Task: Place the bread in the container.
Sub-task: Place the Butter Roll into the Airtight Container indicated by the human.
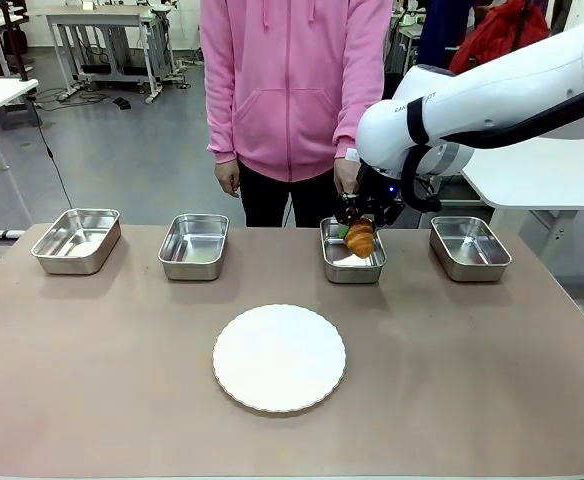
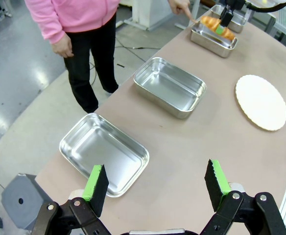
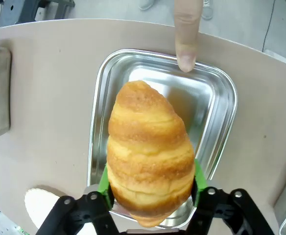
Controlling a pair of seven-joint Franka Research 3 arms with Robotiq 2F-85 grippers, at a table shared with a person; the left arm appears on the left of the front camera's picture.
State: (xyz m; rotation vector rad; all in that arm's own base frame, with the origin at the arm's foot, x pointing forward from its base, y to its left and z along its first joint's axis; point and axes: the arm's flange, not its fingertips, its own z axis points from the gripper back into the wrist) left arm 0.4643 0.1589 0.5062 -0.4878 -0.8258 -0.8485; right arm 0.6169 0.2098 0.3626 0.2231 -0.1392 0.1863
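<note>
While the right tool (image 3: 150, 196) clamps the bread (image 3: 149, 152) above the container (image 3: 216, 117), a finger (image 3: 186, 34) touches its rim; left tool (image 2: 155, 188) gapes empty.

The front camera looks across the table (image 1: 92, 400) toward the person (image 1: 292, 90) at the far edge. The left wrist camera views the pan row obliquely from one end; the right wrist camera looks steeply down, close above the container (image 3: 221, 98). All three share that container.
</note>
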